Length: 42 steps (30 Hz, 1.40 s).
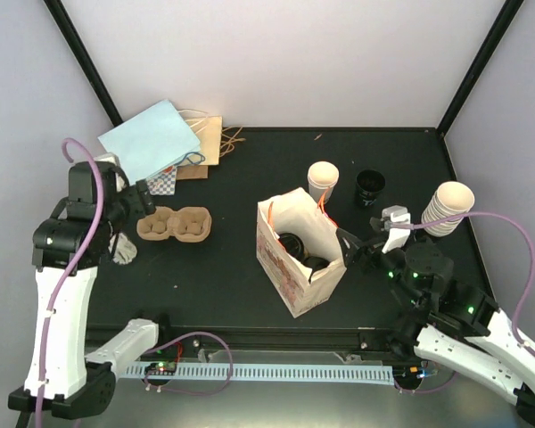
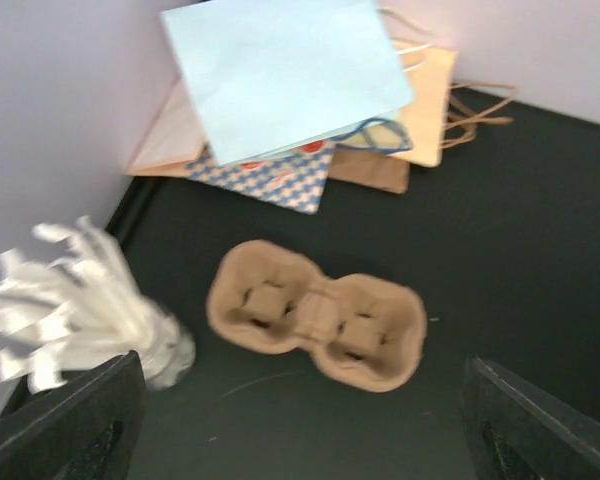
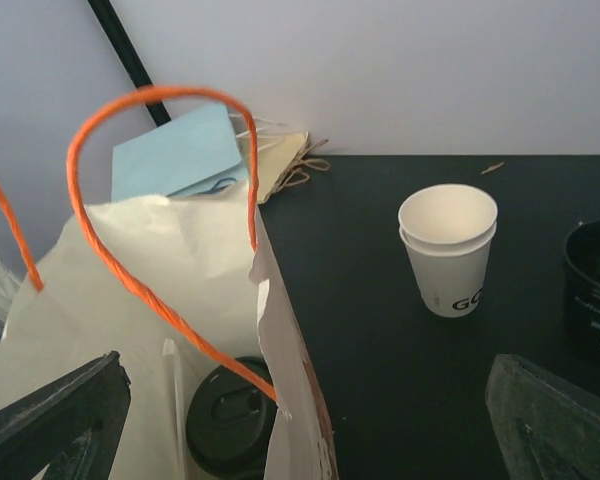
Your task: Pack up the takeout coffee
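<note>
Two arms are hanging over a black table [image 1: 223, 285], both empty-handed. Left gripper [image 1: 144, 200] is hovering at 9 o'clock with its fingers spread wide and nothing between them. Right gripper [image 1: 350, 251] is waiting at 4 o'clock, just beside the bag, jaws likewise spread and gripping nothing.

Progress, as a judgement: packing is looking well along. Printed paper bag [image 1: 290, 285] is standing upright near table centre, mouth gaping, with orange handles [image 3: 170, 93] arching over it. Takeout coffee [image 3: 230, 418] is sitting down inside this bag. No lidded cup is showing on the table outside it. What is remaining is unclear, perhaps only the tray or closing up.

Flat bags [image 1: 156, 141] are lying piled at 10 o'clock, a pale blue one on top. Pulp tray [image 1: 174, 223] is lying at 9 o'clock, outside the bag, both wells showing empty. Tall cup stack [image 1: 448, 207] is standing at 3 o'clock. Shorter nested cups [image 1: 323, 181] are standing at 1 o'clock, open-topped, with a black round item [image 1: 370, 187] just beside them; lid stack or dark cup, I cannot tell. White wrapped sticks [image 2: 80, 300] are bunching in a clear holder at 8 o'clock.

The coffee is showing only its lid: round, black, moulded, low against the bag's near wall. Bag paper is hiding the cup body. The top view is hinting at a second dark round beside it; I cannot tell for certain.
</note>
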Available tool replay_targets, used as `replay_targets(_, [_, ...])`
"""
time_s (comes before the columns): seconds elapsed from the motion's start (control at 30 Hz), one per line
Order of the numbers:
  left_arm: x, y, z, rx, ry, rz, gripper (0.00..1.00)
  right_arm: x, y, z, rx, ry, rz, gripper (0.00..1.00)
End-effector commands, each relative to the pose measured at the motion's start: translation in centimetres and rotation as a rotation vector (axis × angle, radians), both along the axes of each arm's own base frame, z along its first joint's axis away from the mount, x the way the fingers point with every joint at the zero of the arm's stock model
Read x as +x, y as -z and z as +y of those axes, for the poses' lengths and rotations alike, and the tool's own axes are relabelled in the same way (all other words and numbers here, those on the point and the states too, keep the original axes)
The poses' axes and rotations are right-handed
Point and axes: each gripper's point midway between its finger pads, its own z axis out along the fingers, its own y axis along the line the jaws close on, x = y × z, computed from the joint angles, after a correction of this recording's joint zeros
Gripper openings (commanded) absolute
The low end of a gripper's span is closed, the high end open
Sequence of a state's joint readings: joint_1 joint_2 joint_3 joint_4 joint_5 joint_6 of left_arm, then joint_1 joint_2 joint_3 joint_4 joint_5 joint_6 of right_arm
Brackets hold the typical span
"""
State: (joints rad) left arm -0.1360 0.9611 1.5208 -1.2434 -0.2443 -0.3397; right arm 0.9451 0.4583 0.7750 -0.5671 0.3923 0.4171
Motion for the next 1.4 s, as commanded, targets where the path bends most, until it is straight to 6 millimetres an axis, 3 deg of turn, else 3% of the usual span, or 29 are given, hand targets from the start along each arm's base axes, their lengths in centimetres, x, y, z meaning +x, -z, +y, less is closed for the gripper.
replay_targets(0.0, [-2.9, 1.2, 3.0, 0.021, -0.144, 0.025, 0.83, 0.1, -0.1, 1.0, 0.034, -0.033, -0.039, 1.0])
replay_targets(0.17, [-3.3, 4.8, 5.0, 0.037, -0.23, 0.114, 0.62, 0.2, 0.4, 1.8, 0.034, -0.06, -0.04, 1.0])
replay_targets(0.27, [-3.1, 6.5, 6.6, 0.068, -0.305, 0.159, 0.55, 0.1, 0.6, 2.0, 0.044, -0.068, -0.036, 1.0])
replay_targets(0.4, [-3.7, 7.3, 8.8, 0.135, -0.418, 0.186, 0.46, -0.1, 0.5, 1.8, 0.05, -0.073, -0.04, 1.0])
replay_targets(0.53, [-5.3, 8.3, 9.8, 0.158, -0.504, 0.211, 0.45, -0.3, 0.2, 1.9, 0.061, -0.086, -0.049, 1.0])
replay_targets(0.67, [-5.5, 9.4, 10.3, 0.156, -0.515, 0.227, 0.44, -0.2, 0.3, 2.1, 0.056, -0.087, -0.045, 1.0])
replay_targets(1.13, [-1.7, 10.2, 11.8, 0.094, -0.548, 0.234, 0.36, -0.1, 0.2, 2.1, 0.054, -0.087, -0.046, 1.0])
replay_targets(1.37, [-1.7, 11.0, 12.9, 0.106, -0.615, 0.273, 0.35, 0.0, 0.1, 2.0, 0.052, -0.074, -0.048, 1.0])
